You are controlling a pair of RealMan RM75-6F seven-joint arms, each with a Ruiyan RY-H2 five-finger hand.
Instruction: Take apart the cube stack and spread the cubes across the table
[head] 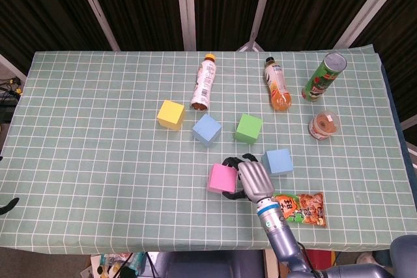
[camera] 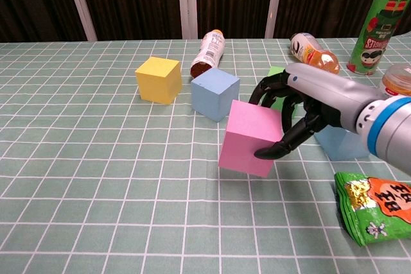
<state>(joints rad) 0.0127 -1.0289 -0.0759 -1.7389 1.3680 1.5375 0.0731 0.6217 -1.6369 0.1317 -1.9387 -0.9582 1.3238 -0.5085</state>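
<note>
My right hand [head: 250, 178] [camera: 302, 108] grips a pink cube [head: 223, 178] [camera: 248, 137] and holds it tilted just above the cloth near the table's front. Four other cubes stand apart on the table: a yellow cube [head: 171, 114] [camera: 157, 79] at the left, a blue cube [head: 206, 129] [camera: 214, 93] beside it, a green cube [head: 248, 128] [camera: 276, 72] partly hidden behind my hand in the chest view, and a second blue cube [head: 278, 161] [camera: 340, 144] to the right. My left hand's fingertips are visible at the left edge of the head view.
Two bottles [head: 204, 81] [head: 277, 84] lie at the back. A green can [head: 323, 77] and a small cup [head: 324, 124] stand at the right. A snack bag [head: 300, 206] [camera: 377, 205] lies at the front right, close to my right forearm.
</note>
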